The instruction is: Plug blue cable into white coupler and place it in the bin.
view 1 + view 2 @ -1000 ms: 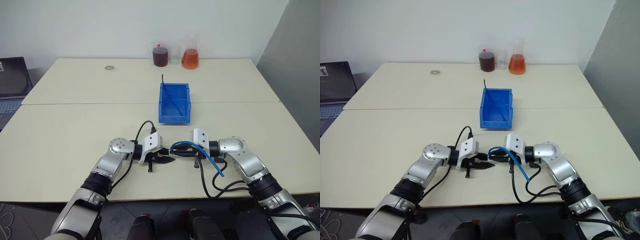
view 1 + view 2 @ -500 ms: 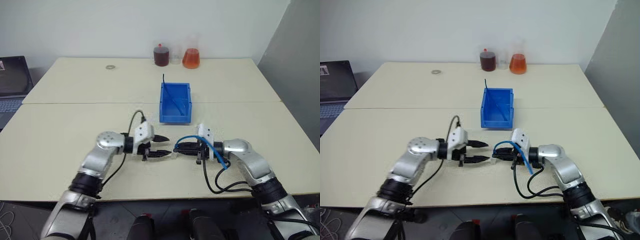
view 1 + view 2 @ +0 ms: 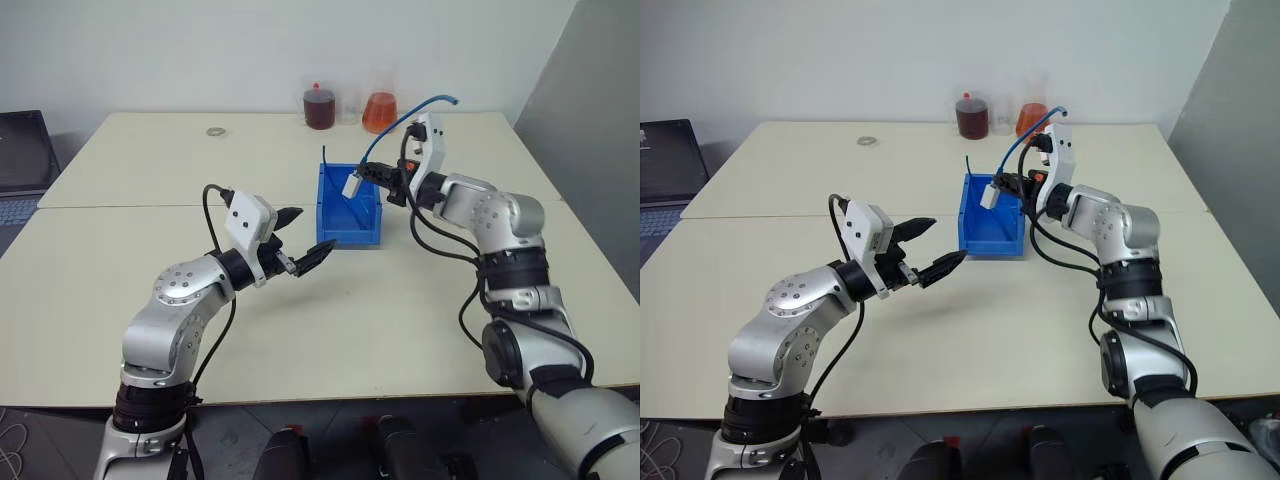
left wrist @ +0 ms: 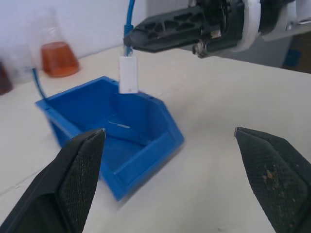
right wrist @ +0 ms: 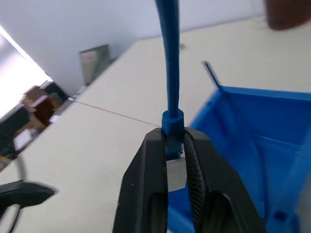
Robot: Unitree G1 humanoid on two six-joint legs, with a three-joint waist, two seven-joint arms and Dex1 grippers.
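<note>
Blue cable point(image 3: 395, 127) with white coupler point(image 3: 352, 184) pinched by raised right gripper point(image 3: 372, 175) above bin point(image 3: 348, 232), left gripper point(image 3: 300, 240) spread empty.

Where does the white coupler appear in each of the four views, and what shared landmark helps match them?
Left eye view: white coupler hangs from the right gripper, above the bin.
Right eye view: coupler over the bin's back half.
Left wrist view: coupler dangles over the bin's far rim.
Right wrist view: coupler pinched between the fingers.
Shared landmark: the bin.
</note>
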